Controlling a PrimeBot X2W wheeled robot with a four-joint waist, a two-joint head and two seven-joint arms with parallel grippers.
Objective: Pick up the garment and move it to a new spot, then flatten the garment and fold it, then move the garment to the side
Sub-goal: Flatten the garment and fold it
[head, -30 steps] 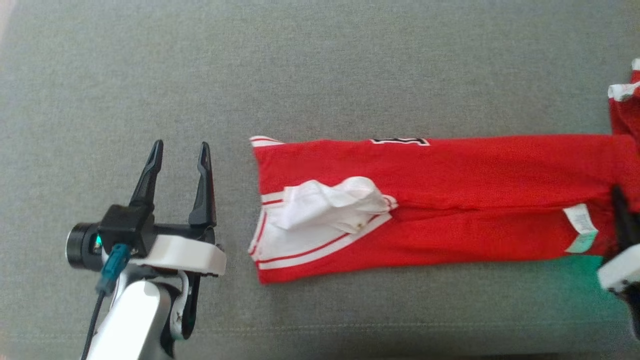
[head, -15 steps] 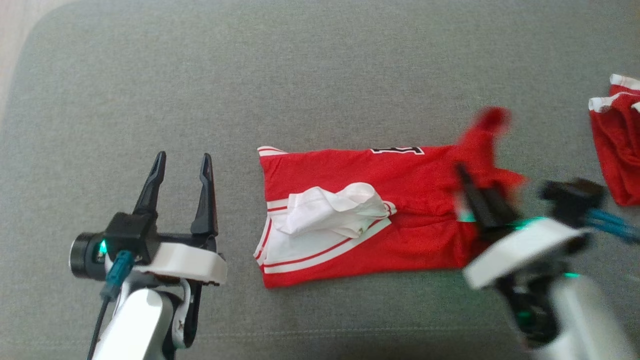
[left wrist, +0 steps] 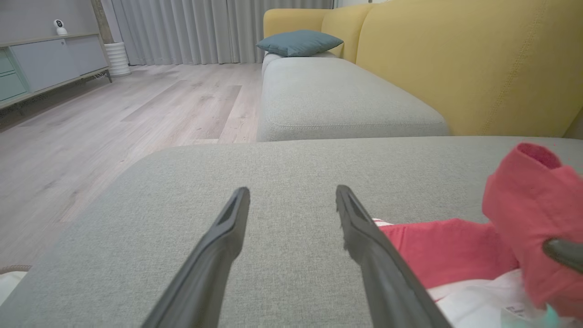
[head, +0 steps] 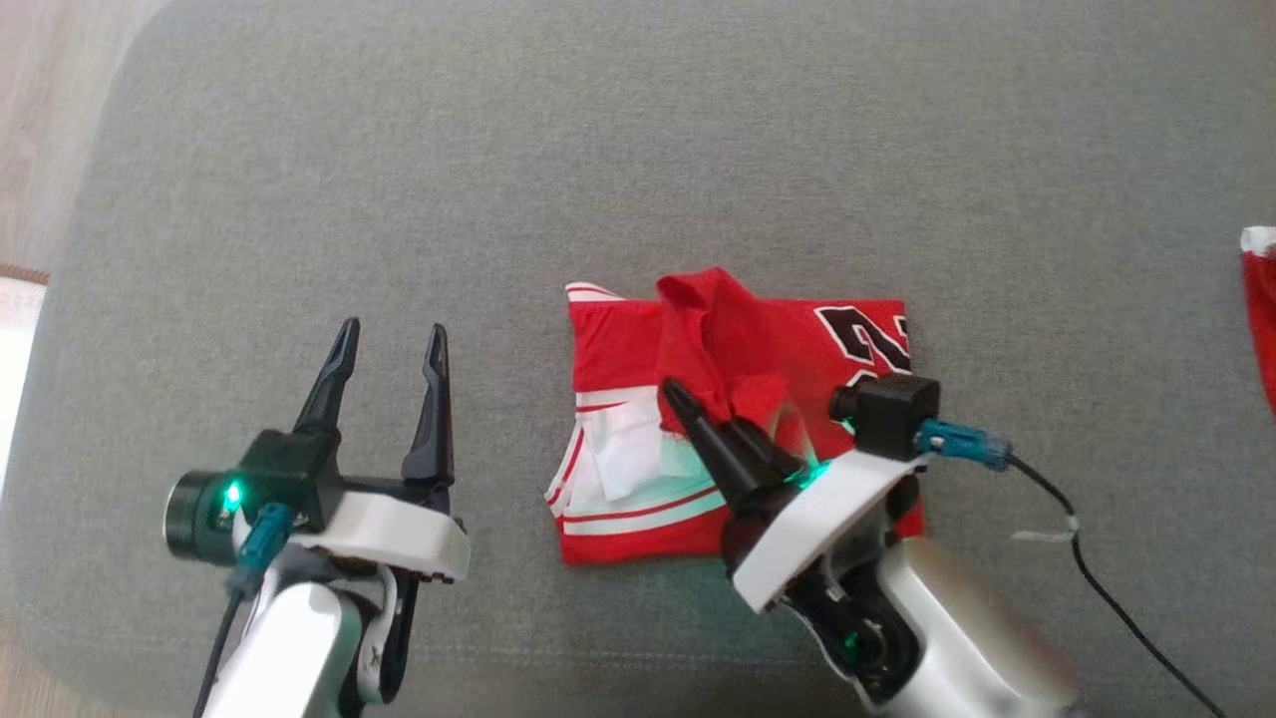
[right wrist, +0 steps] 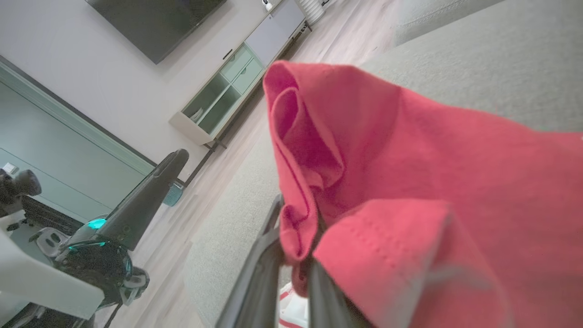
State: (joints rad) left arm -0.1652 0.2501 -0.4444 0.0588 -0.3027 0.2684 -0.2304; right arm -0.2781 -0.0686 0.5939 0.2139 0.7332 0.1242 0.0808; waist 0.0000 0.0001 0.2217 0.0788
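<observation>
Pinched shut on a bunched flap of the red-and-white jersey garment (head: 768, 334), the right tool (head: 688, 404) could let it slip and land crooked; the left tool (head: 391, 344) stands wide open, empty.

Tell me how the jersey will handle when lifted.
Likely floppy: the jersey bunches and droops around the right hand pinching it. Probably light, since a small pinch raises a fold. It may unfold or drag if lifted, as most of it lies loose on the cushion.
</observation>
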